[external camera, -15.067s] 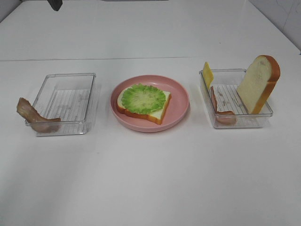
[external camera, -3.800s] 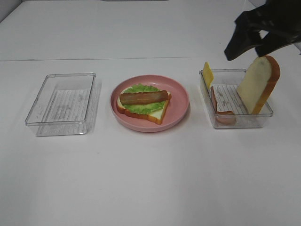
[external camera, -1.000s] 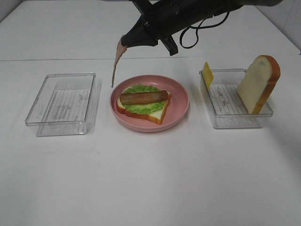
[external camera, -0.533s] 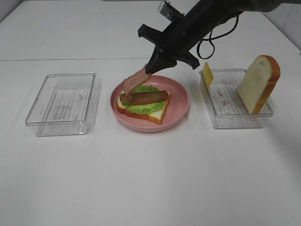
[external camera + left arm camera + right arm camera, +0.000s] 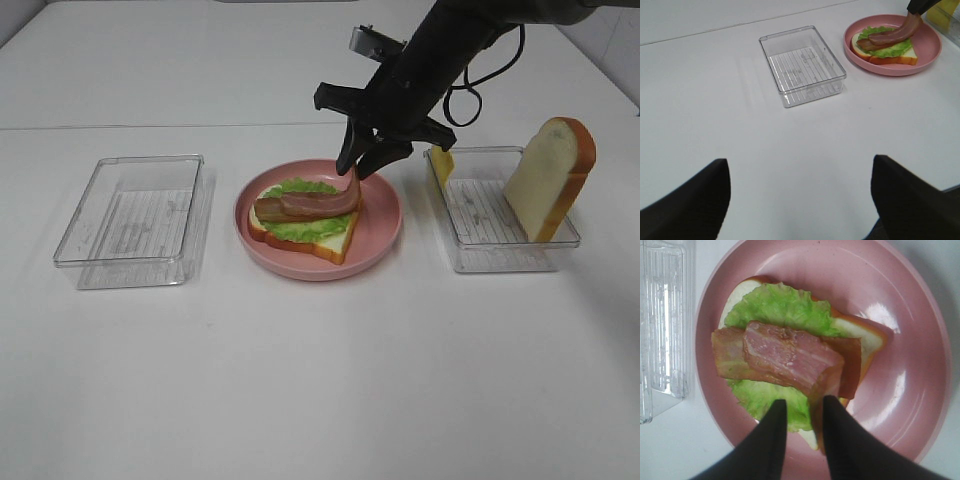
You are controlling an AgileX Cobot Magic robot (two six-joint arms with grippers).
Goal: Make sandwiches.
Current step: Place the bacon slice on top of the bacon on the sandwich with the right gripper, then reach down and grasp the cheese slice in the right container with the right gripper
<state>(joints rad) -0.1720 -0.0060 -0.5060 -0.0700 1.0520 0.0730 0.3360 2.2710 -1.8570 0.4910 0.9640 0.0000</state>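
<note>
An open sandwich lies on the round pink plate (image 5: pixel 385 236): a bread slice (image 5: pixel 333 243), a lettuce leaf (image 5: pixel 296 229) and a bacon strip (image 5: pixel 270 211). My right gripper (image 5: pixel 358 166) hovers just above the plate's far right side, just letting go of one end of a second bacon strip (image 5: pixel 322 203), which lies across the first. The right wrist view shows this strip (image 5: pixel 790 355) in the opening gripper (image 5: pixel 802 412). A second bread slice (image 5: pixel 548 180) and a yellow cheese slice (image 5: pixel 441 158) stand in the right tray (image 5: pixel 500 258). My left gripper (image 5: pixel 800 200) is open and empty over bare table.
An empty clear tray (image 5: pixel 135 220) stands left of the plate; it also shows in the left wrist view (image 5: pixel 802 65). The right arm and its cable (image 5: pixel 470 70) reach in from the back right above the right tray. White table surface (image 5: pixel 320 380) lies in front.
My right gripper has moved left and down over the plate. The second bacon strip, hanging tilted before, now lies across the first strip with one end just being let go.
</note>
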